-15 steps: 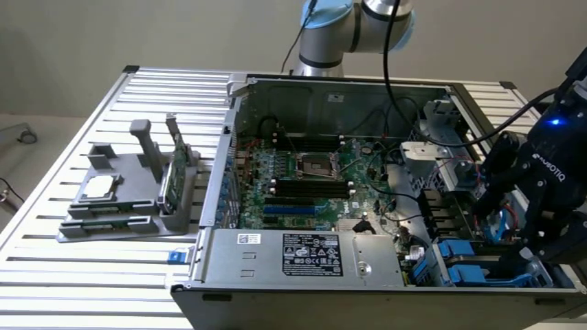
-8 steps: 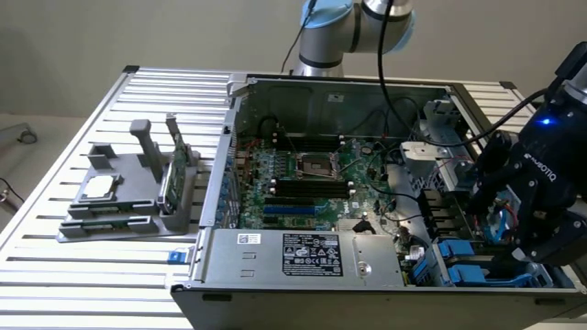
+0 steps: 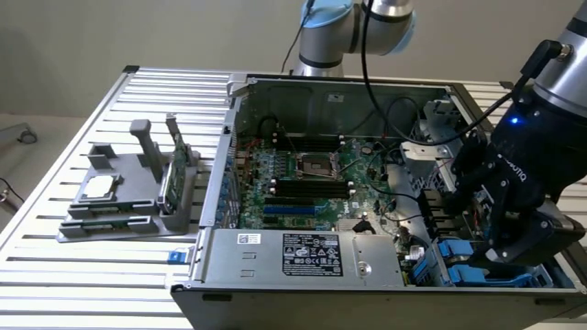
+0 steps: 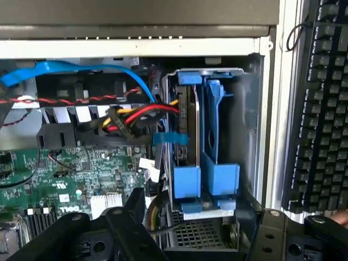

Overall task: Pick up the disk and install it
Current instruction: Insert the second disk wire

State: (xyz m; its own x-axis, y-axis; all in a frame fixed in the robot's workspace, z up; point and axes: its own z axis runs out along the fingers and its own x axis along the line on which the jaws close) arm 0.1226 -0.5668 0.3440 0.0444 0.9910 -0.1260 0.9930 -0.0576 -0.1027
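Fingers open; gripper (image 4: 190, 231) sits just off the drive bay (image 4: 255, 136), close over the disk (image 4: 187, 125), which stands edge-on in blue carrier (image 4: 209, 179), seated among SATA/power cables (image 4: 136, 117). Judged rigid, fairly heavy, shock-sensitive: grip blue frame edges, not label or connector side.

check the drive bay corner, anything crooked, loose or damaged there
Nothing stands out. The disk stands upright in the drive bay, its blue carrier frame square beside an empty blue carrier. The cables run loosely to it, none visibly torn. The gripper hangs over that corner.
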